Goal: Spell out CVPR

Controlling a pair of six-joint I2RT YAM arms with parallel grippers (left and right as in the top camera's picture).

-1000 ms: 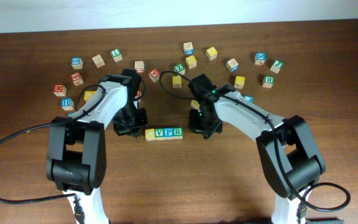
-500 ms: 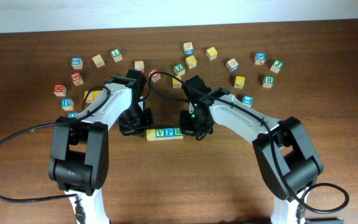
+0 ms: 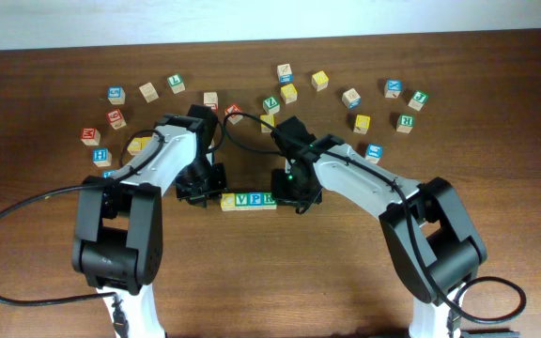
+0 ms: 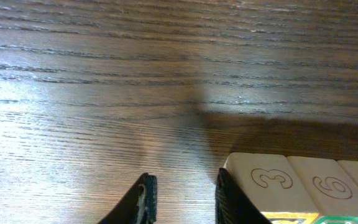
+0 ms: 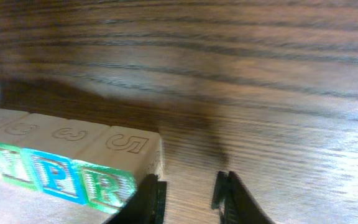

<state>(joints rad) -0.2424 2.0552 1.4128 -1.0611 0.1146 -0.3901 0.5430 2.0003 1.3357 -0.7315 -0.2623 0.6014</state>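
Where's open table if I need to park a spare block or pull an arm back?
Bare wood runs on the robot's side of the block row, between the two arm bases, and at the far right of the table. Crowded: the scattered blocks behind the row, and both row ends, flanked by the left gripper and right gripper.

A row of four letter blocks (image 3: pixel 248 200) sits on the tabletop (image 3: pixel 280 272). The left pincer (image 3: pixel 200 191) is by one end, the right pincer (image 3: pixel 291 192) by the other.
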